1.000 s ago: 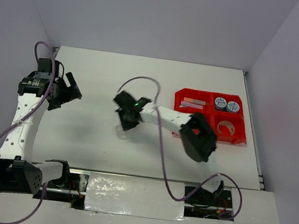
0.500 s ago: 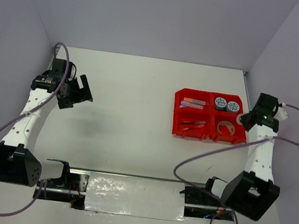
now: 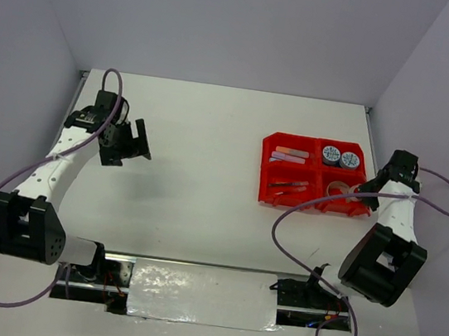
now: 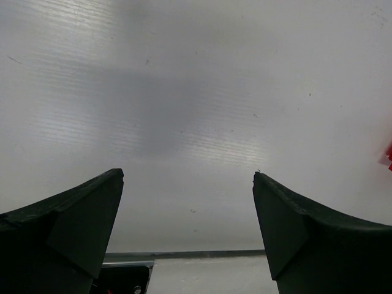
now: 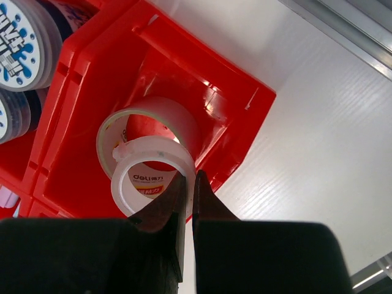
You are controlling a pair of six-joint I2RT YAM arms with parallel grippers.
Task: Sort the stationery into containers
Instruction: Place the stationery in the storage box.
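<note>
The red bin tray point(image 3: 268, 167) sits at the right of the table. Its far right compartment holds two tubs with blue-white patterned lids. The far left one holds stubby markers point(image 3: 290, 154), and the near left one thin pens point(image 3: 289, 186). The beige tape roll point(image 5: 160, 111) lies in the near right compartment. My right gripper point(image 5: 189, 174) is shut on the wall of the small clear tape ring point(image 5: 125, 177) and holds it just above that roll. In the top view the right gripper point(image 3: 368, 192) is at the tray's right edge. My left gripper point(image 4: 188, 177) is open and empty over bare table, also seen in the top view point(image 3: 133, 143).
The patterned tubs point(image 5: 21, 46) show at the upper left of the right wrist view. The table's right rail point(image 5: 349, 27) runs close to the right of the tray. Grey walls enclose the table on three sides. The right arm's purple cable point(image 3: 302, 208) loops across the table in front of the tray.
My right arm has swung from the table's middle to the right side, and now its gripper is over the tray's near right compartment. My left gripper has shifted slightly right.
</note>
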